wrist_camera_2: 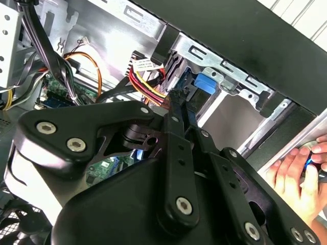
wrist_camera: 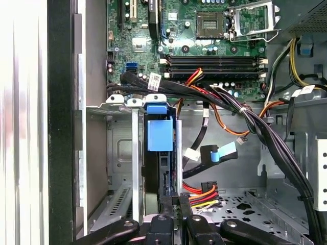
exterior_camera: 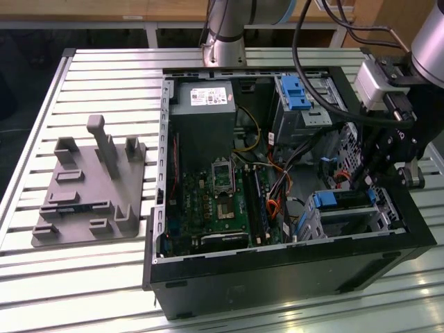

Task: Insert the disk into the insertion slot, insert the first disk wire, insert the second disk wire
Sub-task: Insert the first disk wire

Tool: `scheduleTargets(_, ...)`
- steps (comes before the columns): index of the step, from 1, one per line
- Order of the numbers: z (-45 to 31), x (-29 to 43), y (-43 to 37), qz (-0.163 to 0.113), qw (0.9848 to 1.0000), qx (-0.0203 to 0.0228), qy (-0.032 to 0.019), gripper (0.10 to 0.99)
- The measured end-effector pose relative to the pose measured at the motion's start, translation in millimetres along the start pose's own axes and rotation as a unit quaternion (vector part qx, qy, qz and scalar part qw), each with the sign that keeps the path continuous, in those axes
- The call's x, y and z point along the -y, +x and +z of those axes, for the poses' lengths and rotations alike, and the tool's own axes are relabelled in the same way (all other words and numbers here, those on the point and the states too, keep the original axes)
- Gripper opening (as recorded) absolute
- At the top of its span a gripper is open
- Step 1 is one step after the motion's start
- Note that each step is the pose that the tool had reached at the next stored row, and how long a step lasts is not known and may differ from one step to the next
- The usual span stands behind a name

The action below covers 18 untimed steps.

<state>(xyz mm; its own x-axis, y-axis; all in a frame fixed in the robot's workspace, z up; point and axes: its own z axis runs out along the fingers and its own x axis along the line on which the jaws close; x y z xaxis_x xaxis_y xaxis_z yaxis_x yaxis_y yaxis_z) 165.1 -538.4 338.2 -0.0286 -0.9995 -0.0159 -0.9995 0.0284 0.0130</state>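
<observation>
The disk (wrist_camera: 160, 135) sat in the slot (wrist_camera: 118, 153), at the case's (exterior_camera: 277, 277) near corner on the exterior view's right. The gripper (wrist_camera: 177, 201), fingers drawn narrow, stood at the disk's end beside the red-and-yellow wire (wrist_camera: 204, 192). This was probably the first wire step, which called for squaring the plug.

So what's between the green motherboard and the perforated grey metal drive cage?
A loose tangle of black, orange and red cables lies there, seen in the exterior view.

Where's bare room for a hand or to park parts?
Free: slatted metal table around the flat grey fixture plate, exterior view's left. Crowded: inside the black computer case, bundled cables and the tool hem the perforated grey metal drive cage.
</observation>
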Motion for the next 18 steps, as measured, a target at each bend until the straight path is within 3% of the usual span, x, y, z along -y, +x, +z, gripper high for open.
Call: scheduleTargets(18,3.4,0.2,4.4,0.002,1.0,0.0,0.0,0.165)
